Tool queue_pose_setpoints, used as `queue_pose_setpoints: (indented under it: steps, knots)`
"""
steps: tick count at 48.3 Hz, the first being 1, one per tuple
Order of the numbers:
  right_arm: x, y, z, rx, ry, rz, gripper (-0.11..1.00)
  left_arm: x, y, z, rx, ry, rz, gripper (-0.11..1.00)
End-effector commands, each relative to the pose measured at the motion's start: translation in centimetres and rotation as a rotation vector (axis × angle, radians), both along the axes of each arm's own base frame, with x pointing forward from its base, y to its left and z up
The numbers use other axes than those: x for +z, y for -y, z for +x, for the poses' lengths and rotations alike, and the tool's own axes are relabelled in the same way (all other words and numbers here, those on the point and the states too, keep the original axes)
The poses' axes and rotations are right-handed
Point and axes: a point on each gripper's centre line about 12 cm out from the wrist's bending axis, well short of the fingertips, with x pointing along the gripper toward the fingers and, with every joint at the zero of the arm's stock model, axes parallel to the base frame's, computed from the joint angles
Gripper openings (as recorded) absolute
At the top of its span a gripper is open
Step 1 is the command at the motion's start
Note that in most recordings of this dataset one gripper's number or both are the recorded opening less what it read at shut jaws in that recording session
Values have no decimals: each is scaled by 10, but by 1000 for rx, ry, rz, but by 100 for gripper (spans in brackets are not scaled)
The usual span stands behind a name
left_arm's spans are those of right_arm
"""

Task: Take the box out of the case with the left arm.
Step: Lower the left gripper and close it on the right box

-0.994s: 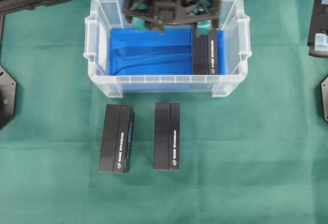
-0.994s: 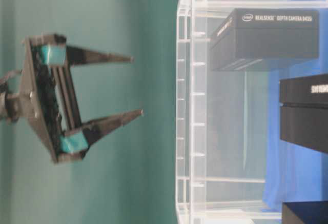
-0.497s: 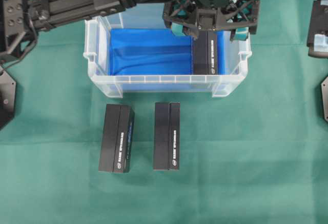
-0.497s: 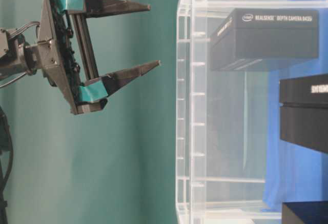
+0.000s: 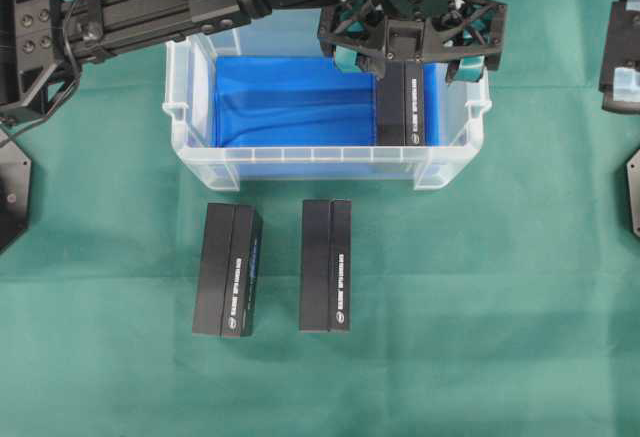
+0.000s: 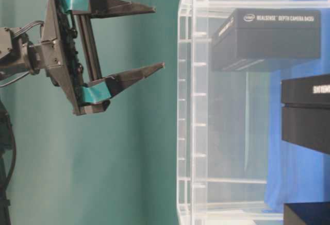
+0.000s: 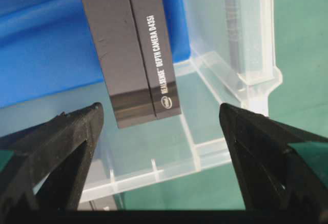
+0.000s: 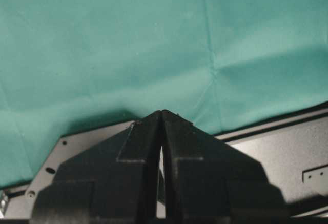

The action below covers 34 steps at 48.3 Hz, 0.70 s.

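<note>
Overhead, left claw (image 5: 412, 52) spread above box (image 5: 401, 107) — wrist view shows clearance.

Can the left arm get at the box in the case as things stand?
Probably yes: left gripper hangs open above the box, the case has no lid, nothing between them.

Cases: one, clear plastic case (image 5: 200, 152), ribbed rim.
Blue cloths: one, blue cloth (image 5: 290, 97) lining the case bottom.
Black boxes, total: three.
Boxes inside the case: one, the box (image 5: 401, 107), standing on its long edge against the case's right wall, white lettering on its side.
Boxes outside the case: two, the left outside box (image 5: 227, 269) and the right outside box (image 5: 326, 264), side by side on the green cloth (image 5: 480, 307) just in front of the case, apart from each other.
Green cloths: one, under the case.
Robot arms: two, left arm (image 5: 160, 2) over the case, right arm (image 5: 622, 42) well off to the case's right.
Grippers: two, left gripper (image 5: 412, 55), right gripper (image 8: 162, 116).
</note>
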Motion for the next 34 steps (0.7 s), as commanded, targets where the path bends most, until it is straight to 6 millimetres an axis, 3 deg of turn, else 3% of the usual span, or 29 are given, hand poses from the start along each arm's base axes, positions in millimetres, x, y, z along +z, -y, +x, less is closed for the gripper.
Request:
queue_pose_setpoints:
  steps: [1, 34]
  knots:
    - [3, 1, 1, 2, 13, -4, 2, 17, 2, -3, -2, 38, 5, 92]
    - [3, 0, 1, 28, 5, -9, 2, 17, 2, -4, -2, 37, 4, 92]
